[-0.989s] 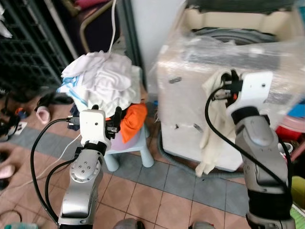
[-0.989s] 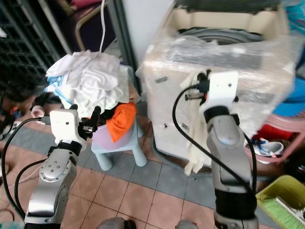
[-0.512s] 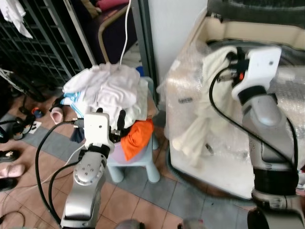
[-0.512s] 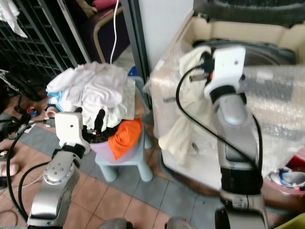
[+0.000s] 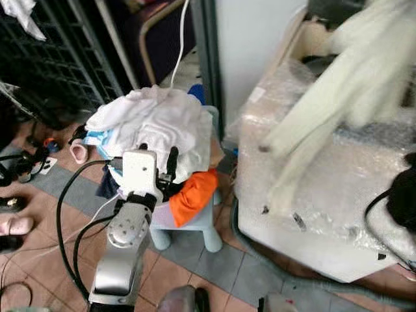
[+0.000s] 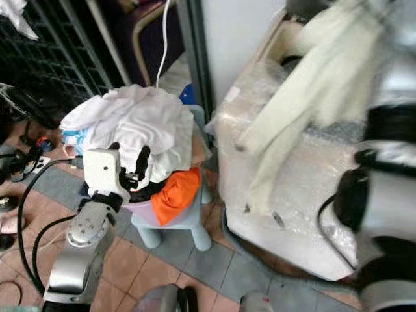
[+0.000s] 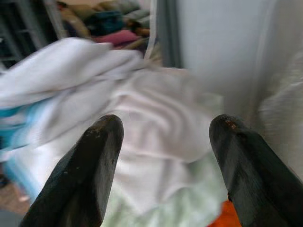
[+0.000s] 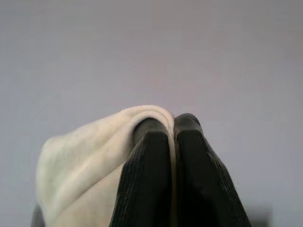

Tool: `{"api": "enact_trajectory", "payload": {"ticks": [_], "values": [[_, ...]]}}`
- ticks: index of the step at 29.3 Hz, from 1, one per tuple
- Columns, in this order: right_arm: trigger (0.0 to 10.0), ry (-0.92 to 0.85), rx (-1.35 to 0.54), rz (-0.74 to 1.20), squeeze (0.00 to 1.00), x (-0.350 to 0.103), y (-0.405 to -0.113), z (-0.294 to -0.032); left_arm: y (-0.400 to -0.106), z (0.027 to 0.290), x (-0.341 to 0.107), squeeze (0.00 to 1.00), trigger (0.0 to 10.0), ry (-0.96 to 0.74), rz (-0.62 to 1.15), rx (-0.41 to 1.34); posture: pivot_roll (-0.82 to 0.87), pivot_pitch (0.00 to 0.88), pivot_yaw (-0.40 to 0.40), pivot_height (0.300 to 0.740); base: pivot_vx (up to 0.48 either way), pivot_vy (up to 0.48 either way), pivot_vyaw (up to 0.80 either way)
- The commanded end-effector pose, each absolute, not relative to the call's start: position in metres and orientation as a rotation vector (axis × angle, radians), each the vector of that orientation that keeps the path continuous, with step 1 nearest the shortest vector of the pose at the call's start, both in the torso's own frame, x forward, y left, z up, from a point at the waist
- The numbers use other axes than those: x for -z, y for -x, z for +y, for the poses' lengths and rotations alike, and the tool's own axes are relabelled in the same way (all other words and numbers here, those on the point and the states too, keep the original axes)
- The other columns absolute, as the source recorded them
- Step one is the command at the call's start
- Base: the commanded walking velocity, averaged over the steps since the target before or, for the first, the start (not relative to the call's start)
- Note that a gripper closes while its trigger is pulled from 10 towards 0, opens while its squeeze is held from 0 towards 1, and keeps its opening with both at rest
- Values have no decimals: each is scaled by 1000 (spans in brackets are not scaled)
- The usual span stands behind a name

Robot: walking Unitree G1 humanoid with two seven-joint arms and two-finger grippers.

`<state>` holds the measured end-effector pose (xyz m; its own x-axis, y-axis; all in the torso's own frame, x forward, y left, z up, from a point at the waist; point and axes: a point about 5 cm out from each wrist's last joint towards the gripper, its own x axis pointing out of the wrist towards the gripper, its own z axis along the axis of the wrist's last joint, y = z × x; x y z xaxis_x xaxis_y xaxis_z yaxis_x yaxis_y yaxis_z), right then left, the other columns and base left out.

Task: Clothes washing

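1. Right gripper point(image 8: 171, 124): jaws pinched tight on a fold of the cream garment point(image 5: 325, 123). Head views show the cloth lifted high, its tail trailing down across the front of the plastic-wrapped washing machine point(image 5: 312, 195). Judgement: it is held high so the tail clears the rim before going into the tub.
2. Left gripper point(image 7: 163, 135): jaws wide apart, holding nothing, aimed at the laundry pile point(image 5: 153, 127). It hovers just beside the pile, likely parked for the next pick.
3. The pile sits heaped in a basin on a pale blue stool point(image 5: 195, 224); an orange garment point(image 5: 193, 194) hangs over the near edge.
4. View differences: the right wrist view confirms the pinch and the fold wrapped over one finger, with a blank grey background behind. The head views blur the lifted cloth but give its position over the machine. The left wrist view shows the gap between the jaws more clearly.
5. Risk: the tail could catch on the plastic wrap.
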<state>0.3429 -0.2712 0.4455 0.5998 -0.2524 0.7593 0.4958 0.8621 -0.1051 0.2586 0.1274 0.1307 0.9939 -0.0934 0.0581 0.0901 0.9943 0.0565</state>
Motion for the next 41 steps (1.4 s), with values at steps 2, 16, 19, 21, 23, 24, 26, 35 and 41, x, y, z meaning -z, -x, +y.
{"api": "enact_trajectory", "payload": {"ticks": [2,16,19,21,23,24,26,35,41], "values": [[10000,427,399,-868,0,-450,-345,-258,-257,135,-127,0,10000,-76,-54,41,-62,19,63,740,0,0,0],[10000,350,53,-322,1000,-265,-376,-224,-260,136,-129,0,10000,-104,-56,33,-58,47,75,740,0,0,0],[10000,338,101,-303,1000,-251,-362,-229,-260,135,-129,0,10000,-109,-53,40,-64,43,78,740,0,0,0],[10000,322,136,-299,1000,-244,-354,-232,-260,134,-128,0,10000,-111,-53,40,-64,44,74,740,0,0,0],[10000,395,168,-337,1000,-238,-336,-231,-259,134,-129,0,10000,-118,-52,38,-61,46,75,740,0,0,0],[10000,398,183,-331,1000,-234,-332,-231,-258,135,-129,0,10000,-120,-52,35,-61,46,75,740,0,0,0],[10000,378,217,-293,1000,-226,-324,-233,-258,135,-128,0,10000,-121,-50,31,-61,48,76,740,0,0,0],[10000,386,306,-69,1000,-178,-282,-234,-257,135,-128,0,10000,-125,-40,48,-64,58,78,740,0,0,0],[10000,411,385,62,1000,-163,-271,-243,-257,135,-127,0,10000,-130,-35,53,-65,60,78,740,0,0,0]]}}
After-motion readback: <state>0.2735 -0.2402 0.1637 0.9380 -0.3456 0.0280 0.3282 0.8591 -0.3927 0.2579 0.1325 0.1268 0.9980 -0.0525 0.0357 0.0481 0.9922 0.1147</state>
